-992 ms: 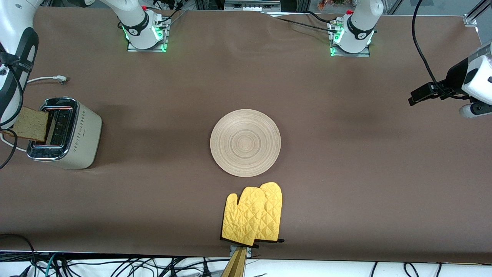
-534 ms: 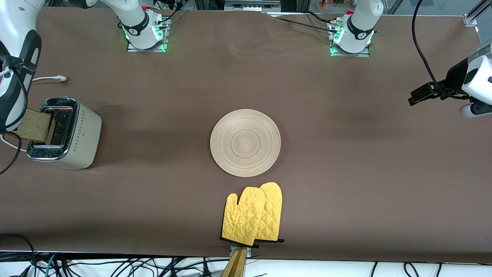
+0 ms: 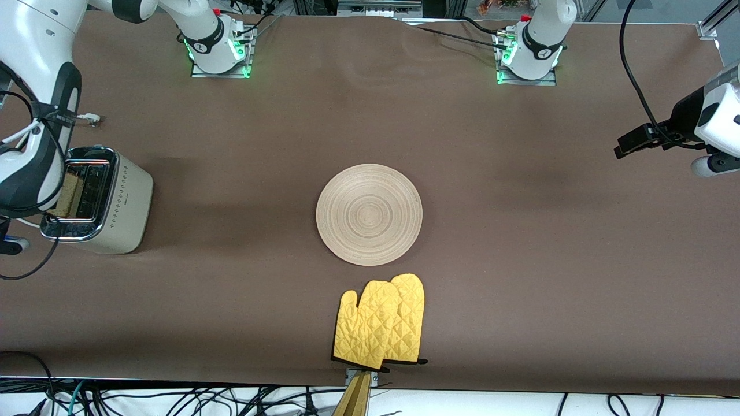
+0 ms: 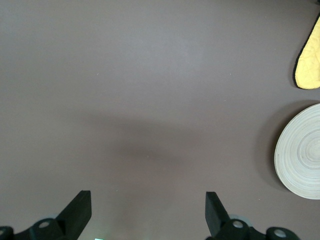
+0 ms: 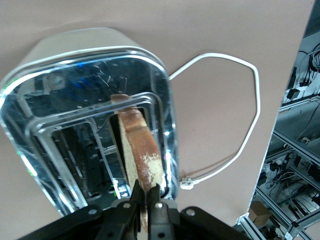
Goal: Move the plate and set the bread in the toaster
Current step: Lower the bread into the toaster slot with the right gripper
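The cream toaster [image 3: 110, 202] stands at the right arm's end of the table, and the right wrist view shows its chrome top [image 5: 75, 95]. The bread [image 5: 141, 150] stands on edge, partly down in one slot; a sliver of the bread [image 3: 70, 190] also shows in the front view beside the wrist. My right gripper [image 5: 146, 192] is shut on its upper crust, directly over the toaster. The pale ringed plate [image 3: 369, 214] lies bare at mid-table. My left gripper [image 4: 147, 197] hangs open with nothing in it over bare cloth at the left arm's end, where the plate's edge [image 4: 300, 155] shows.
A pair of yellow oven mitts [image 3: 381, 323] lies nearer the front camera than the plate, by the table edge, and one mitt tip [image 4: 309, 65] shows in the left wrist view. The toaster's white cord [image 5: 250, 100] loops on the cloth beside it.
The right arm has swung in over the toaster, carrying the bread from above its outer edge down into a slot. The left arm, plate and mitts have not moved.
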`<move>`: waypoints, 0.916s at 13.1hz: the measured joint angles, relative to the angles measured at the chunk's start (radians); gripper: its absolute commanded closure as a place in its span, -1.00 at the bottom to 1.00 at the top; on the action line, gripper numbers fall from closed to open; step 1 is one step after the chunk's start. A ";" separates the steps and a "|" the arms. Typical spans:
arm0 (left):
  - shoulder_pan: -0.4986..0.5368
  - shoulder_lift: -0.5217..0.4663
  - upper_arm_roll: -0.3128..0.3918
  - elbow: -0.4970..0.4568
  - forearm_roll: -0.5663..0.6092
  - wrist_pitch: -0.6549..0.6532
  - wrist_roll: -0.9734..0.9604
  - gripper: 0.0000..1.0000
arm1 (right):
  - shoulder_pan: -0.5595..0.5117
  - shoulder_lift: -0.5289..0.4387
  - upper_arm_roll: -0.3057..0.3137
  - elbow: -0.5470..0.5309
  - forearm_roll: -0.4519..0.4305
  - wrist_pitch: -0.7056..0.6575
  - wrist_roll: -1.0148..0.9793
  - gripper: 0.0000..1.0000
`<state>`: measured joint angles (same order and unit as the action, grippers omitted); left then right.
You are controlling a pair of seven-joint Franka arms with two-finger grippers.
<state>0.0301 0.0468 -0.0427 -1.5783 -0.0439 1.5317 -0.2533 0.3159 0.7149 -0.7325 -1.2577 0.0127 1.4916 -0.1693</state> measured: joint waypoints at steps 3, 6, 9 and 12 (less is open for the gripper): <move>0.000 0.000 0.000 0.000 0.000 0.000 0.000 -1.00 | 0.003 0.000 0.007 0.000 0.001 0.014 0.007 1.00; 0.000 0.000 0.000 0.000 0.000 0.003 0.000 -1.00 | -0.001 0.000 0.007 0.000 0.015 0.019 0.006 1.00; 0.000 0.000 0.000 0.000 0.000 0.004 0.000 -1.00 | -0.006 0.000 0.007 -0.001 0.016 0.024 0.006 1.00; 0.000 0.000 0.000 0.000 0.000 0.005 0.000 -1.00 | -0.021 0.001 0.007 -0.002 0.017 0.038 0.005 1.00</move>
<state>0.0301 0.0468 -0.0427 -1.5783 -0.0439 1.5368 -0.2533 0.2944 0.7156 -0.7255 -1.2600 0.0297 1.5291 -0.1639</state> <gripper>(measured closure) 0.000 0.934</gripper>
